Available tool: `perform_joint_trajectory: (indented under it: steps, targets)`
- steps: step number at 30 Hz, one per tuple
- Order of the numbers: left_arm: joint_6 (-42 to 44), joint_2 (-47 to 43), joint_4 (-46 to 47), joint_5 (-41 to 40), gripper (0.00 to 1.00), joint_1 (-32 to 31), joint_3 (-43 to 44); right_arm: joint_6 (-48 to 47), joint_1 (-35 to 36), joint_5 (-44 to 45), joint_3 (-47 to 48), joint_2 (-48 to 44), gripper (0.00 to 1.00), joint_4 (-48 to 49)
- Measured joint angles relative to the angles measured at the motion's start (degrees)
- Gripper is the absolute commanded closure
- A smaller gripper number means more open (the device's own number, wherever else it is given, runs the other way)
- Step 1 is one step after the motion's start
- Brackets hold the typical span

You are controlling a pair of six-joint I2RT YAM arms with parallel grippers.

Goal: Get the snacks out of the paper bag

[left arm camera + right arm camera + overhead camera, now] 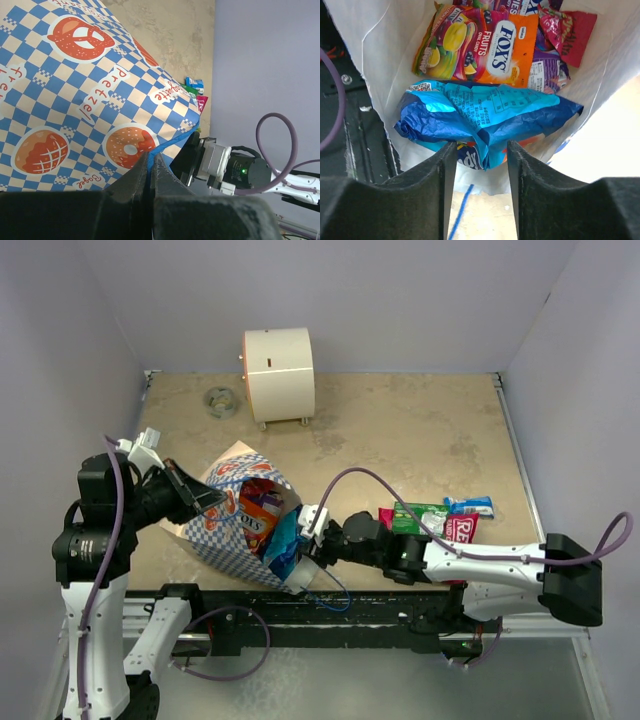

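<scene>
The paper bag (pixel 228 530) lies on its side, blue-and-white checkered, mouth toward the right arm. My left gripper (pixel 210 502) is shut on its blue cord handle (pixel 172 142); the fingers (pixel 137 172) pinch the cord beside the checkered wall (pixel 75 75). My right gripper (pixel 303 562) is open at the bag's mouth. In the right wrist view its tips (pixel 481 147) straddle the lower edge of a crumpled blue packet (pixel 485 117) without pinching it. Behind it in the white bag interior (pixel 380 50) lie an orange Fox's packet (pixel 485 45), a purple packet (pixel 545 70) and a red one (pixel 572 30).
Green (pixel 420 517), blue-white (pixel 470 506), red (pixel 462 530) and pink (pixel 386 517) packets lie on the table by the right arm. A cream cylindrical box (pixel 278 374) and a small grey round thing (pixel 219 402) stand at the back. Walls close in on three sides.
</scene>
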Motion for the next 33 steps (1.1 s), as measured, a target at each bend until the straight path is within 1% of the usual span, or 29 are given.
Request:
perform_joint_trajectory:
  steps: [2, 3, 4, 5, 6, 7, 9, 13, 16, 19, 21, 23, 25, 27, 30, 33]
  targets:
    - [0.00, -0.02, 0.00, 0.15, 1.00, 0.00, 0.20, -4.07, 0.00, -1.38, 1.11, -0.46, 0.38, -2.10]
    - [0.00, -0.04, 0.00, 0.17, 1.00, 0.00, 0.26, -6.38, 0.00, -2.47, 1.75, -0.87, 0.31, -3.43]
    - [0.00, -0.04, 0.00, 0.24, 1.00, 0.00, 0.28, -8.63, 0.00, -3.52, 2.34, -1.38, 0.19, -4.59]
    - [0.00, -0.07, 0.00, 0.26, 1.00, 0.00, 0.28, -10.62, 0.00, -4.46, 2.86, -1.97, 0.10, -5.70]
    - [0.00, -0.09, -0.02, 0.28, 1.00, 0.00, 0.28, -13.35, 0.00, -5.88, 3.26, -2.86, 0.06, -6.69]
    - [0.00, -0.11, 0.00, 0.31, 1.00, 0.00, 0.28, -15.28, 0.00, -7.04, 3.37, -3.78, 0.02, -7.34]
    - [0.00, -0.11, 0.00, 0.31, 1.00, 0.00, 0.28, -21.42, 0.00, -10.45, 3.37, -6.16, 0.00, -8.83]
    - [-0.02, -0.22, 0.00, 0.31, 1.00, 0.00, 0.28, -34.40, 0.02, -15.76, 3.39, -8.31, 0.00, -11.13]
    - [-0.04, -0.57, 0.00, 0.31, 1.00, 0.00, 0.28, -43.34, 0.07, -17.57, 4.66, -5.35, 0.05, -13.70]
    - [-0.07, -0.90, 0.00, 0.33, 1.00, 0.00, 0.28, -50.25, 0.04, -18.95, 8.22, 1.29, 0.14, -16.81]
    - [-0.07, -1.05, 0.00, 0.33, 1.00, 0.00, 0.28, -54.29, 0.04, -19.56, 11.08, 6.80, 0.18, -18.69]
    - [-0.07, -1.07, 0.00, 0.35, 1.00, 0.00, 0.28, -56.76, 0.04, -20.33, 12.92, 10.73, 0.25, -19.82]
    - [-0.07, -1.07, 0.00, 0.35, 1.00, 0.00, 0.28, -58.38, 0.04, -20.61, 14.08, 13.29, 0.37, -20.39]
    - [-0.07, -1.07, 0.00, 0.39, 1.00, 0.00, 0.28, -59.41, 0.04, -20.83, 15.21, 14.80, 0.46, -20.96]
    - [-0.07, -1.07, 0.00, 0.52, 1.00, 0.00, 0.28, -60.63, 0.04, -20.96, 16.50, 15.91, 0.52, -21.75]
    - [-0.07, -1.09, 0.00, 0.55, 1.00, 0.00, 0.28, -61.02, 0.04, -21.99, 16.55, 15.54, 0.61, -22.73]
